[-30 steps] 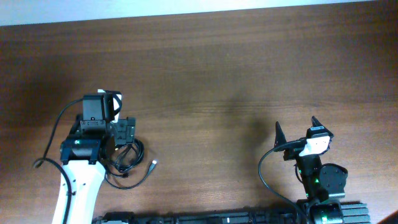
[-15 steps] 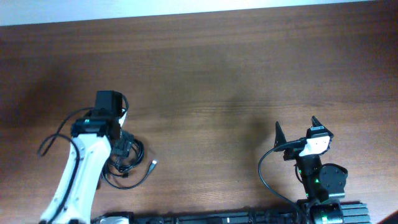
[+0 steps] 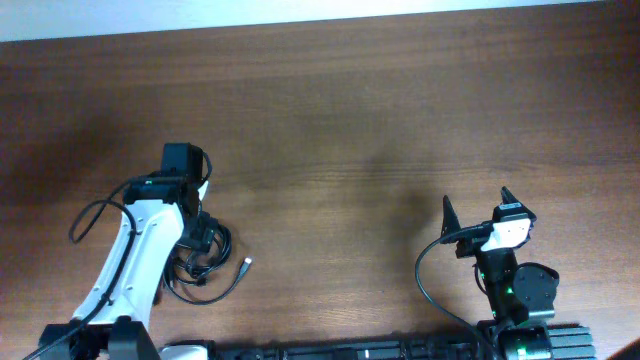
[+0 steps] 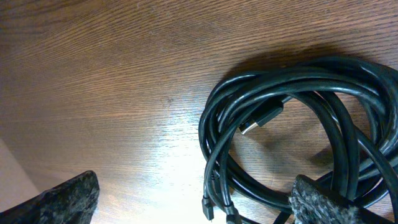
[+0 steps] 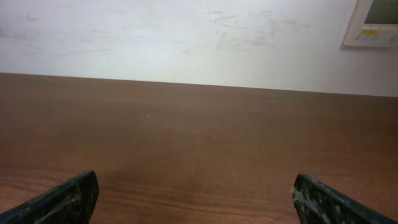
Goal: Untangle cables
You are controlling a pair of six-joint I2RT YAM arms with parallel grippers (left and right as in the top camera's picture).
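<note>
Where both arms work: dark-brown wood-grain table [image 3: 400,120], glare patch btwn fingers of L gripper [image 4: 193,202].
Room: white wall [image 5: 186,37] past table's far edge; pale wall panel [image 5: 376,22] at upper right in R wrist view.
Cables [image 4: 298,71]: thin, black, glossy; several strands coiled in overlapping loops, small plug [image 4: 261,118] inside the coil.
Cables' spot: on table right under L gripper; one finger [image 4: 323,205] overlaps the coil, contact can't tell.
L gripper: fingers wide apart, nothing clamped.
R gripper [image 5: 196,199]: fingers wide apart, well apart from cables.

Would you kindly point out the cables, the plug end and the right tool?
cables [image 4: 298,71]: left wrist view, top arc of the coil.
plug end [image 4: 264,117]: left wrist view, its black body.
right tool [image 5: 196,180]: right wrist view, midway between fingertips.
</note>
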